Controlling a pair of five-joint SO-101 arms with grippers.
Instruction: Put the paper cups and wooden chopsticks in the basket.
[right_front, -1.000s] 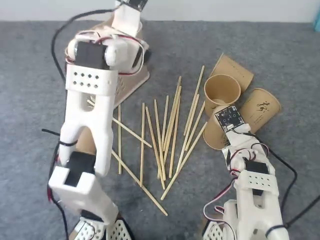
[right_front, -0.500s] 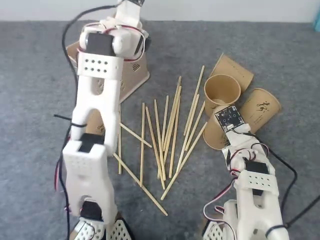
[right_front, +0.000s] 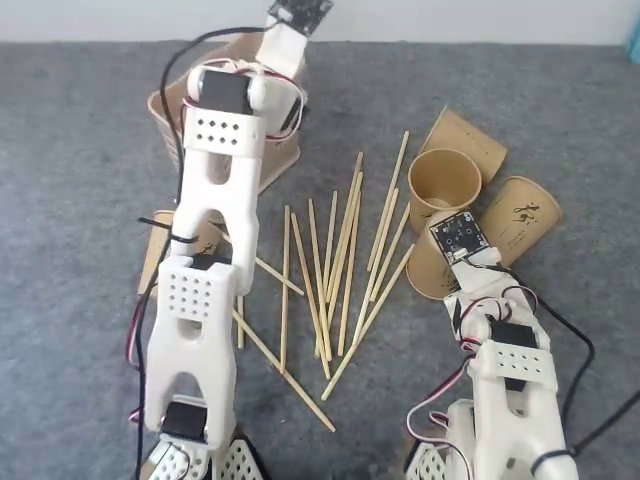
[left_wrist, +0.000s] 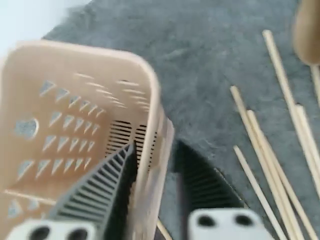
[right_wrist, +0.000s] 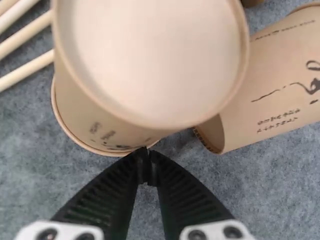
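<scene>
The tan perforated basket stands at the far left of the grey mat. My left gripper straddles a wall of the basket, one finger inside and one outside, closing on it. Several wooden chopsticks lie scattered mid-mat. One paper cup stands upright, with other cups lying beside it on the right. My right gripper is shut and holds nothing, just short of the base of the nearest cup.
A lying cup rests against the upright one. A tan object lies partly under the left arm. The right arm stands at the near right. Bare mat lies to the far right and near centre.
The left arm has come down lower over the basket. The right arm has not moved.
</scene>
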